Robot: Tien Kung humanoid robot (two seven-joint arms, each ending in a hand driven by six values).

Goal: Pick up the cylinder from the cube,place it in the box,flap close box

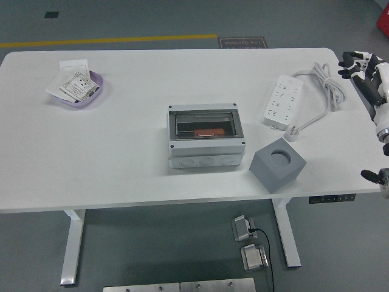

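So here's what we're looking at: the cylinder [208, 132] (the orange thing, as far as we can make out) is already lying inside the box [206, 143], seen through the smoky flap, with its long axis running left-right across the table; the cube [278, 164] sits just right of the box with its round socket empty, so we'd say the pick and place part is done; the flap looks down over the opening too, though we can't tell from this angle if it's actually latched. The only hand we can see is the right hand [363, 70], way out at the right edge of the table past the power strip [282, 99] and its cable, well apart from the box; its fingers look loosely spread and holding nothing. So the relation that matters: the box lies left and a bit toward the near edge from those fingers, with the power strip and its cable between them; if the flap needs a final press, we reckon the right hand has to cross over both to get there, and it's the nearer one by default since the left isn't in view at all.
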